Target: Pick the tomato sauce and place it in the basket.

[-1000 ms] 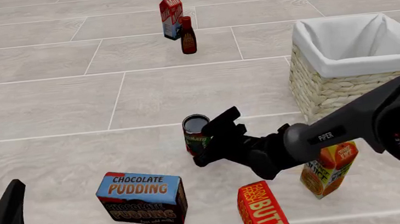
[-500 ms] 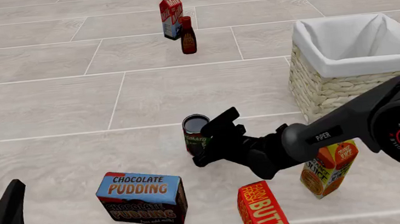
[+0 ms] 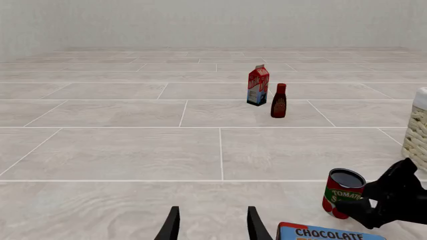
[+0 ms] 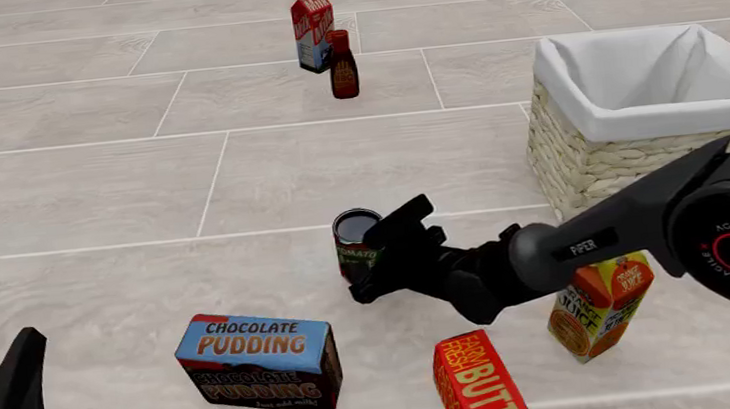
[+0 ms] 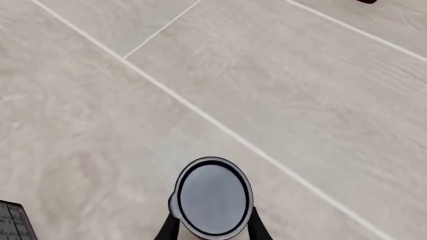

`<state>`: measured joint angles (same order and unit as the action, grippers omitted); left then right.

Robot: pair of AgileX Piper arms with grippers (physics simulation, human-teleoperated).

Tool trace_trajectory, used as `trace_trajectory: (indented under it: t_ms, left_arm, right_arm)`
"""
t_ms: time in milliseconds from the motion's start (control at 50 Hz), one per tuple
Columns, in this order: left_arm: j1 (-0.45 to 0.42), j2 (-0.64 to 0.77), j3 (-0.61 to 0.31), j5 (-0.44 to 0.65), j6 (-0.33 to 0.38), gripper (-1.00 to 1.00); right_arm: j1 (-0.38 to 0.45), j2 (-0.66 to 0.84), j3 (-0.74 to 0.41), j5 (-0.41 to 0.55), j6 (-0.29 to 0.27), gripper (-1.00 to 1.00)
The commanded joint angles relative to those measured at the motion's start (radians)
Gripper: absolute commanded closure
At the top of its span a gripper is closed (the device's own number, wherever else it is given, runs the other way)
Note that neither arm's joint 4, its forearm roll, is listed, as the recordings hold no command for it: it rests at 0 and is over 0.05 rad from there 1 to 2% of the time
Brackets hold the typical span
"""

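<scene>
The bench is a pale tiled surface that carries everything. Largest on it is the basket, woven wicker with a white cloth lining, standing at the right side, well apart from the can. The right arm reaches in from the right, crossing in front of the basket's lower corner. Near the front edge a chocolate pudding box lies left of centre, a butter box stands tilted to its right, and an orange juice carton leans behind the arm. At the far side a milk carton stands just beside a dark red-brown bottle.

The tomato sauce stands upright on the bench near the middle, between the pudding box and the basket. The right hand is open around the can's sides; its wrist view shows a finger on each side of the can. The left hand sits low at the front left with its fingers spread apart, grasping nothing.
</scene>
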<state>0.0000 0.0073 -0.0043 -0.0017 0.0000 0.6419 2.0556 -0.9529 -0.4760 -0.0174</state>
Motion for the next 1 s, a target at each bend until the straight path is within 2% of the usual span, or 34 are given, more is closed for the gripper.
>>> trace_trajectory:
  t_ms: [20, 500, 600, 620, 640, 680, 760, 840, 1000]
  left_arm:
    - [0.0, 0.0, 0.0, 0.0, 0.0, -1.0]
    - [0.0, 0.0, 0.0, 0.0, 0.0, -1.0]
    - [0.0, 0.0, 0.0, 0.0, 0.0, -1.0]
    - [0.0, 0.0, 0.0, 0.0, 0.0, -1.0]
    - [0.0, 0.0, 0.0, 0.0, 0.0, -1.0]
    - [0.0, 0.0, 0.0, 0.0, 0.0, -1.0]
    - [0.0, 0.0, 0.0, 0.0, 0.0, -1.0]
    - [0.0, 0.0, 0.0, 0.0, 0.0, -1.0]
    - [0.0, 0.0, 0.0, 0.0, 0.0, -1.0]
  right_arm:
    - [-0.001, 0.008, -0.008, 0.003, 0.0, -1.0]
    - [0.001, 0.02, -0.02, 0.005, 0.001, -1.0]
    - [-0.003, 0.018, -0.021, 0.002, -0.014, -1.0]
    - [-0.013, 0.012, -0.014, -0.007, -0.04, -1.0]
    - [-0.015, 0.015, -0.02, 0.0, -0.03, 1.0]
    - [-0.013, 0.016, -0.02, -0.002, -0.031, 1.0]
    - [-0.014, 0.019, -0.019, -0.007, -0.074, 1.0]
    - [-0.013, 0.012, -0.016, -0.007, -0.091, 1.0]
    - [-0.006, 0.002, -0.01, -0.006, -0.083, 1.0]
